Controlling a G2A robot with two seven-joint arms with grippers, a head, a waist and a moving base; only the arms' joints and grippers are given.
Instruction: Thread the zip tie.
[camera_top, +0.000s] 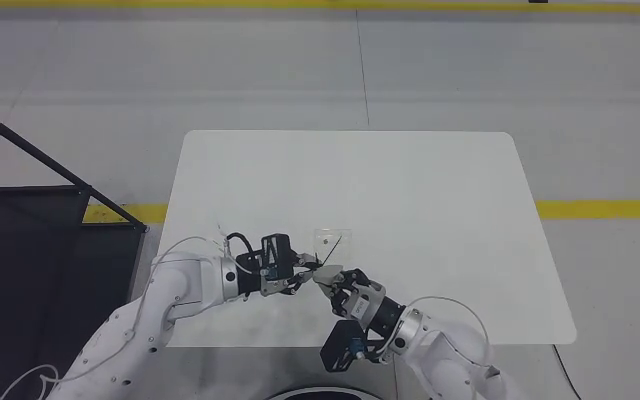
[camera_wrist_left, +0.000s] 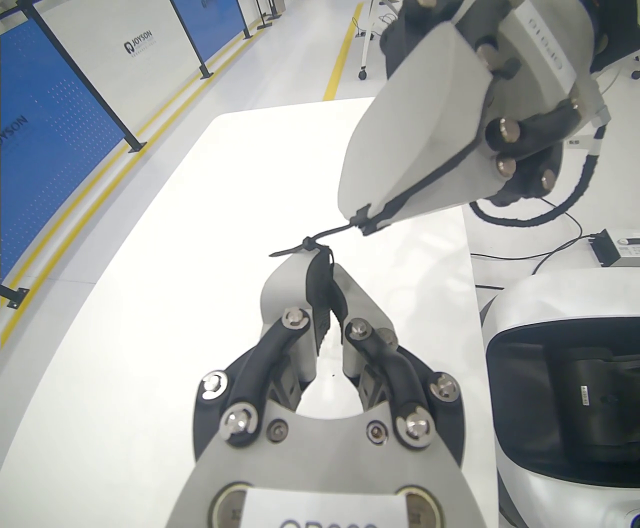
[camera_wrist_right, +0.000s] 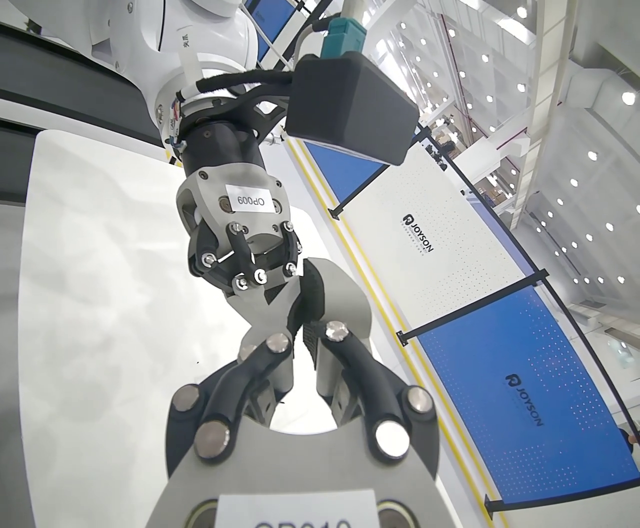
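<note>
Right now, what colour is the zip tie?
The zip tie is black, clearest in the left wrist view.

A white table (camera_top: 430, 200) crosses yellow floor tape (camera_top: 590, 209).

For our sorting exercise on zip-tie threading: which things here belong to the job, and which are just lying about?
Job: zip tie, left gripper, right gripper, both shut on it.
Lying about: small clear item on the table, apart from the grippers.
</note>
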